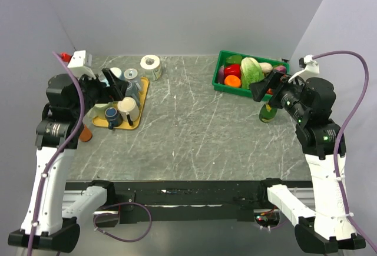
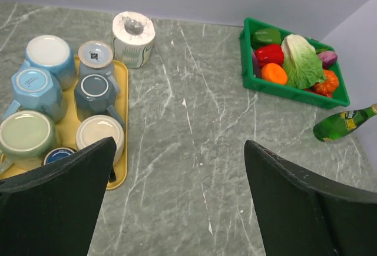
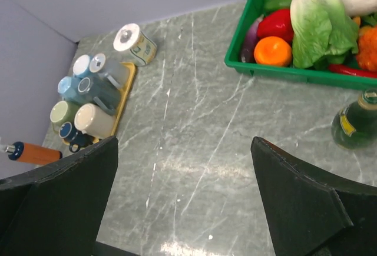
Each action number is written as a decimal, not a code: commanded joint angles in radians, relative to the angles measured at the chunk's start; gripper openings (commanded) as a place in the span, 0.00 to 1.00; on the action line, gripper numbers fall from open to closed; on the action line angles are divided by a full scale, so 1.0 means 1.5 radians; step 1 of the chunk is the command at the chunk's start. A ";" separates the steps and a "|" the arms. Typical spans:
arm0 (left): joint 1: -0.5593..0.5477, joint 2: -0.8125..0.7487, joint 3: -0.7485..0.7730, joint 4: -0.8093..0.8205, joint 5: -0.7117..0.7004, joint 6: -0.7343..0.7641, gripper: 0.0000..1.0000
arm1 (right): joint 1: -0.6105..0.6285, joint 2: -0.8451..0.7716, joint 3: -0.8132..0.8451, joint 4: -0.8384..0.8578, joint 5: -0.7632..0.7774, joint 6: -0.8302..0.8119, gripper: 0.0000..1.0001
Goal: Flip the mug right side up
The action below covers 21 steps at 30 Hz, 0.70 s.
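The mugs (image 2: 97,91) all stand bottom-up, packed together on a yellow tray (image 2: 123,115) at the left of the desk (image 2: 194,91), next to a paper roll (image 2: 134,38). The left hand (image 2: 179,144) hangs released above the tray. The right hand (image 3: 185,141), likewise released, is up near the green crate (image 3: 283,73).

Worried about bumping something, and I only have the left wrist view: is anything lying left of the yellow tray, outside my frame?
Observer: Yes. An orange bottle stands on the table just off the near-left corner of the yellow tray.
Operator: And where is the right arm?
Observer: The right gripper hangs open above the table, close to the green bin and the green bottle, well away from the tray.
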 commanded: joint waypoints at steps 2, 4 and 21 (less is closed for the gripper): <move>0.001 -0.062 -0.038 0.053 0.026 -0.028 0.96 | -0.001 -0.041 -0.048 -0.006 -0.004 0.018 1.00; 0.002 -0.068 -0.020 0.031 0.073 -0.046 0.96 | -0.001 -0.050 -0.052 -0.010 -0.011 0.012 1.00; 0.002 -0.128 -0.201 0.030 0.040 -0.096 0.96 | -0.001 -0.041 -0.122 -0.001 -0.141 0.012 1.00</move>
